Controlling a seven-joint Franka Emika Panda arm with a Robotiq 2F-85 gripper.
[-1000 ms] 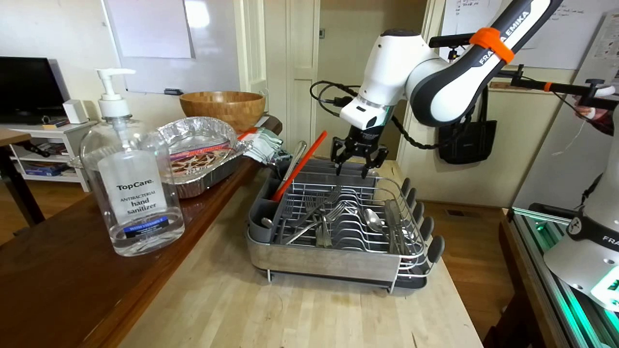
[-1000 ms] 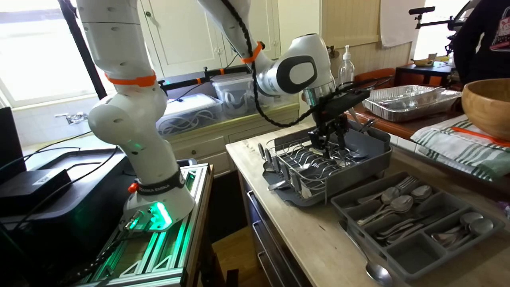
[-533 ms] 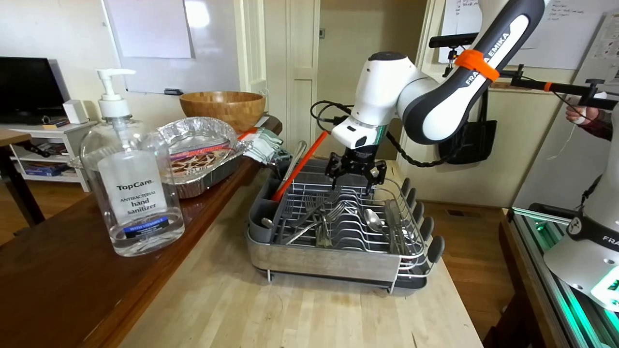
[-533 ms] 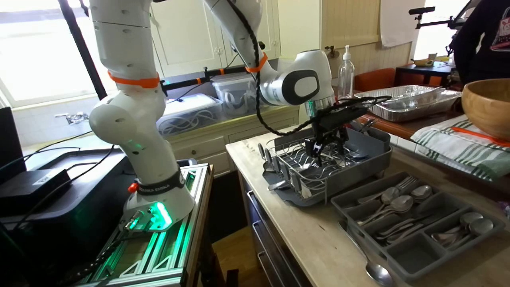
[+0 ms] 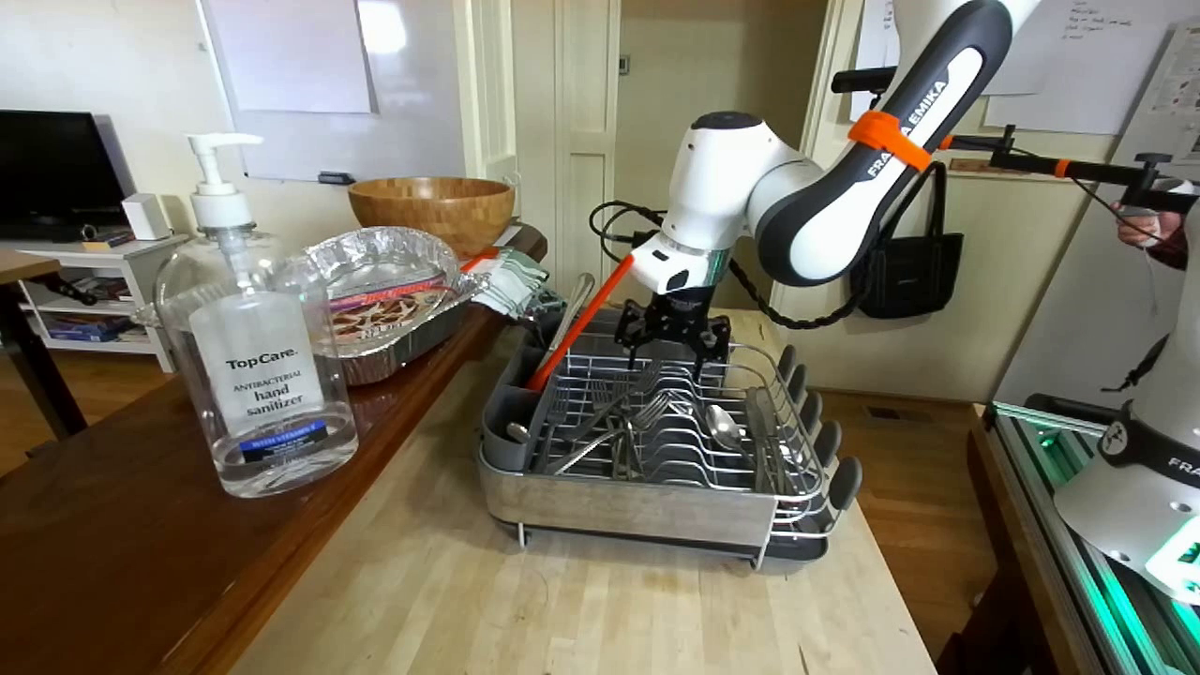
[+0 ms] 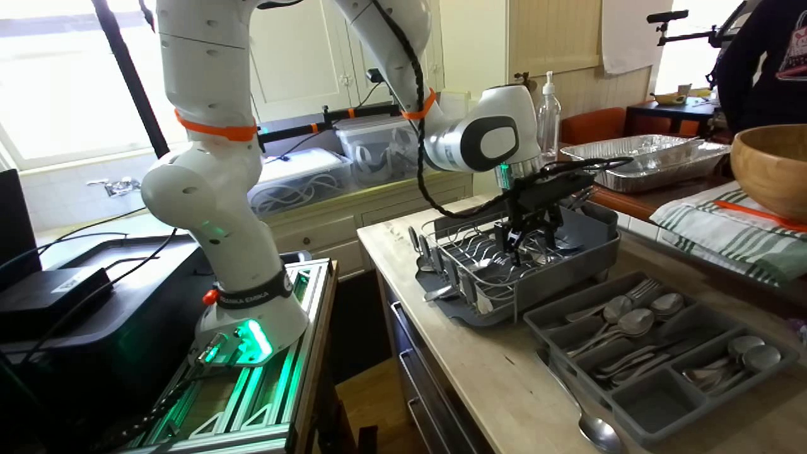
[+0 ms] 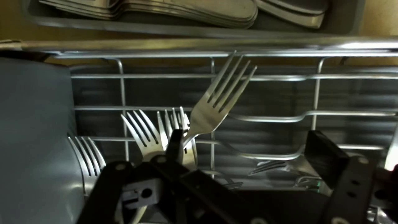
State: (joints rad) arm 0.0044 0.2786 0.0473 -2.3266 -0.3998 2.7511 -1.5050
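My gripper (image 5: 664, 367) is open and empty, pointing down over the silver wire dish rack (image 5: 628, 506). It also shows over the rack in an exterior view (image 6: 533, 253). In the wrist view the fingers (image 7: 244, 143) stand wide apart. The left fingertip overlaps the neck of a silver fork (image 7: 206, 116) whose tines point to the upper right; I cannot tell whether they touch. More forks (image 7: 146, 144) lie behind that finger, and a separate fork (image 7: 88, 169) lies by the grey rack wall. A spoon (image 5: 722, 427) and knives (image 5: 764, 427) lie elsewhere in the rack.
A grey cutlery tray (image 6: 659, 398) with sorted cutlery stands beside the rack, a loose spoon (image 6: 599, 434) next to it. A red handle (image 5: 581, 323) sticks up from the rack's side cup. A sanitizer bottle (image 5: 262, 375), foil pans (image 5: 403, 347) and wooden bowl (image 5: 431, 211) stand on the ledge.
My gripper has come down toward the rack and shifted, lately leftward toward the red handle and forks in an exterior view. It stays open. The cutlery has not visibly moved.
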